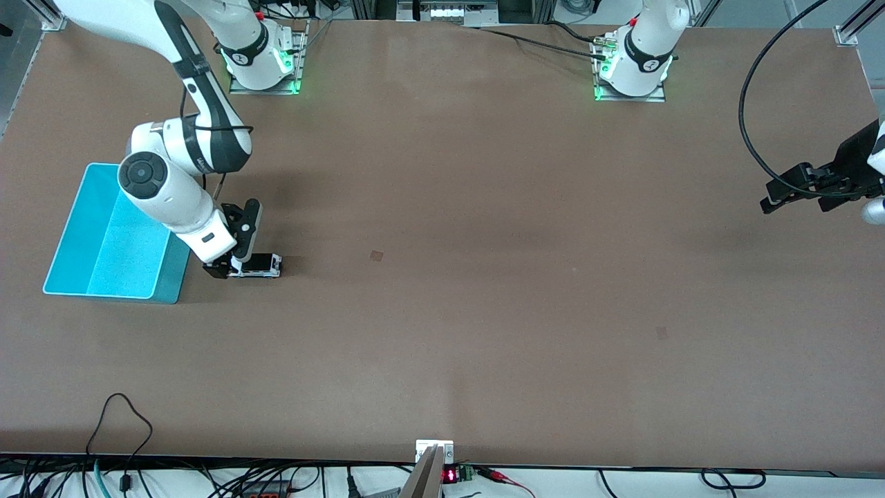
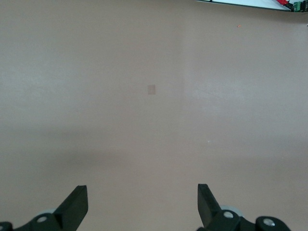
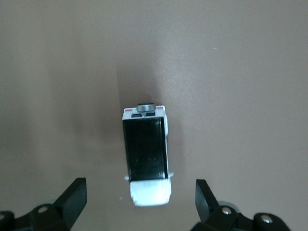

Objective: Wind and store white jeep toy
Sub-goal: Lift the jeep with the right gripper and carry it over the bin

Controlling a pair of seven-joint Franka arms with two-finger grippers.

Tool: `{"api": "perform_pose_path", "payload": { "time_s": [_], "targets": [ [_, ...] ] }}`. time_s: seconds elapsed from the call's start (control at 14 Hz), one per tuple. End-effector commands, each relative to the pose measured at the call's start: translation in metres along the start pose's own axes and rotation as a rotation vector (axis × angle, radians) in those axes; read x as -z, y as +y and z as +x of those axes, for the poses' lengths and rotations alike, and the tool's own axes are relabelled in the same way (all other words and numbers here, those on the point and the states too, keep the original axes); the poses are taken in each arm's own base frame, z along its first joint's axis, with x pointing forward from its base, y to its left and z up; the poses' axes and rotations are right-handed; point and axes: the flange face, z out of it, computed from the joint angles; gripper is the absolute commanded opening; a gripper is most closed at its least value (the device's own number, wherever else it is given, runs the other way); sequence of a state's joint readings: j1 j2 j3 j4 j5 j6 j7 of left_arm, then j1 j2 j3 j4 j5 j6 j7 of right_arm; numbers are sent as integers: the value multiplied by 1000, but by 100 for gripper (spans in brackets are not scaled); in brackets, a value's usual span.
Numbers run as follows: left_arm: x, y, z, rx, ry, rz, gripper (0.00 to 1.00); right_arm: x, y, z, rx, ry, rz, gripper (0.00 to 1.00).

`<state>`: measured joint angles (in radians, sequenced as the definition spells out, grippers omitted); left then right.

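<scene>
Down on the bench sits the white jeep toy just beside the turquoise bin, right gripper spread wide around its nose end, left gripper released, waiting over bare bench at its own end.

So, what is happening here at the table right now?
The right gripper is low over the white jeep toy, which stands on the table beside the turquoise bin. In the right wrist view its fingers are open on either side of the toy and do not grip it. The bin holds nothing that shows. The left gripper waits, open, over the left arm's end of the table.
</scene>
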<state>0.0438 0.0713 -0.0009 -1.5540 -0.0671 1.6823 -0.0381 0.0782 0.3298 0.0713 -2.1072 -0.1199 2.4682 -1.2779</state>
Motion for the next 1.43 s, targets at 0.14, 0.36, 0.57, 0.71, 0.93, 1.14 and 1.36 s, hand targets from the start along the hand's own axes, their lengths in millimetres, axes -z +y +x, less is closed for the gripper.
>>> {"api": "perform_pose_path", "payload": {
  "time_s": [0.14, 0.36, 0.57, 0.71, 0.93, 1.14, 1.36],
  "targets": [
    [11, -4, -16, -23, -12, 5, 100, -31, -1, 3, 59, 11, 6, 100],
    [0, -7, -26, -19, -33, 5, 100, -45, -1, 5, 60, 19, -1, 100],
    [4, -1, -30, -18, -25, 8, 100, -58, -2, 5, 59, 25, -4, 100],
    [9, 0, -30, -35, -15, 20, 100, -59, -3, 7, 62, 25, -1, 78],
    [11, -2, -34, -10, -49, 18, 100, -59, -3, 6, 58, 25, 1, 33],
    [20, -2, -34, -9, -52, 20, 100, -53, -2, 6, 41, 25, -2, 1],
    [20, 0, -36, -34, -54, 24, 100, -14, 6, -3, -106, 26, -40, 0]
  ]
}}
